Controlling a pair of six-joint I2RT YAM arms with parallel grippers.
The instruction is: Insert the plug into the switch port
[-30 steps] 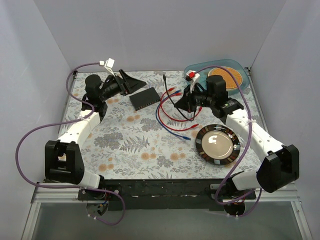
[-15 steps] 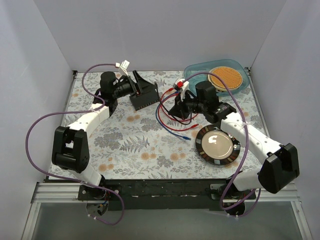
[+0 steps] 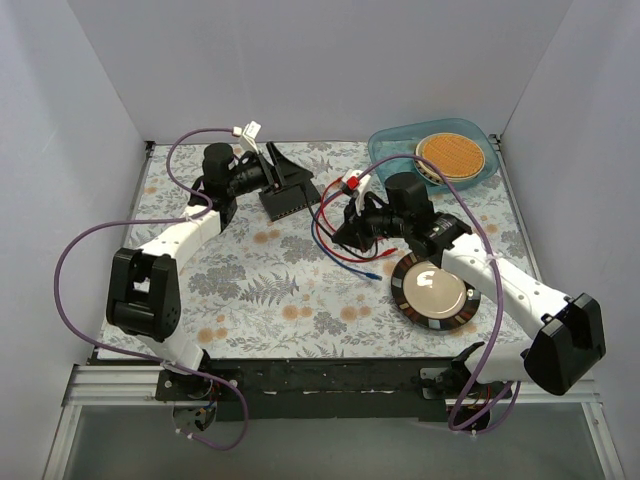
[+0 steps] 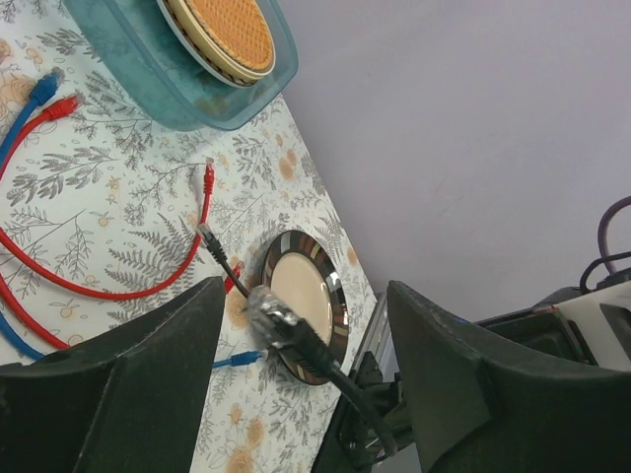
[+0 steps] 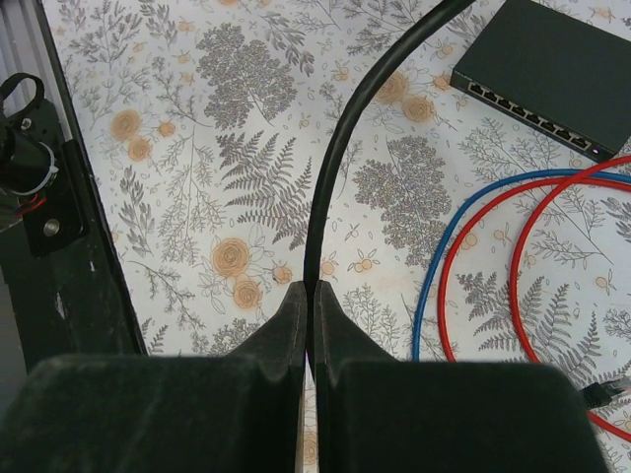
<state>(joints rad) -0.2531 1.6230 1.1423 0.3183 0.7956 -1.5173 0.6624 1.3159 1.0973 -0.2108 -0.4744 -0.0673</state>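
— Both arms have closed on the middle of the top view since a second ago. The left claw [image 3: 290,178] edged slightly right and down-frame over the flat matte-black rectangular switch box [image 3: 288,203]. The right claw [image 3: 347,230] slid left and down-frame, away from the teal plastic tray [image 3: 395,137].
— How do the claws stand?
— Left claw is spread wide, its dark fingers [image 4: 128,384] framing the left wrist view. Right claw is pressed together, pinching a slim black cable [image 5: 330,168] that arcs up and out at the top of the right wrist view.
— And the plug?
— The clear plastic plug [image 4: 271,313] on the black cable's end shows between those spread fingers, left of centre. It overlaps the round black-rimmed cream plate [image 4: 308,288] behind it. Its long axis runs diagonally, with the tip toward the upper left and the cable trailing to the lower right. The tip is bare, in no socket.
— The switch port?
— It is a small square switch port [image 5: 532,120], one of a row along the box's edge at the upper right of the right wrist view. The row slopes down to the right and its openings face the lower left. Whether the left claw touches the box I cannot tell.
— Anything else?
— A thin red cable [image 5: 513,266] and a blue cable [image 5: 434,266] curve side by side on the floral-patterned surface [image 5: 197,148] below the box.
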